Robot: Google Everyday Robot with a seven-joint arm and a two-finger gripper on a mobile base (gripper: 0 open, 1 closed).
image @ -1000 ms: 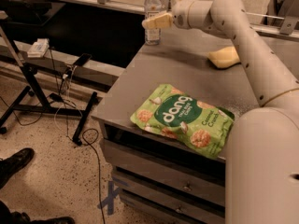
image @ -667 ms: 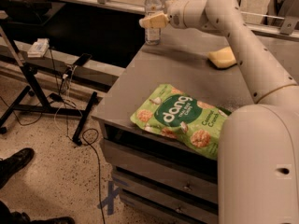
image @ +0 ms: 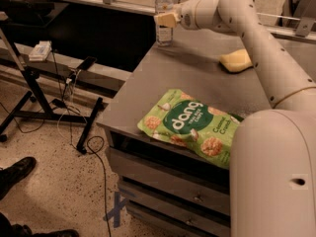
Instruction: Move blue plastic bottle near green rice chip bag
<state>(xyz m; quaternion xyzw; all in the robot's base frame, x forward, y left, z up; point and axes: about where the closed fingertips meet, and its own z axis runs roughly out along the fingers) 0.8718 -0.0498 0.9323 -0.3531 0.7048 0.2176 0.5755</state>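
The blue plastic bottle [image: 163, 9] stands upright at the far left corner of the grey table [image: 148, 93]. It is clear, with a white cap and a pale label. My gripper [image: 166, 19] is right at the bottle's middle, reaching in from the right, and its pale tip overlaps the bottle. The green rice chip bag [image: 192, 125] lies flat at the table's front edge, well away from the bottle. My arm [image: 256, 48] spans the right side of the table.
A yellow sponge [image: 236, 60] lies at the back right of the table. Drawers [image: 168, 181] sit under the table front. A black stand [image: 44, 98] with cables is on the floor to the left. A shoe [image: 15, 172] shows at lower left.
The gripper stays at the bottle and has kept about the same height. The bottle has shifted slightly to the right; the bag and sponge have not moved.
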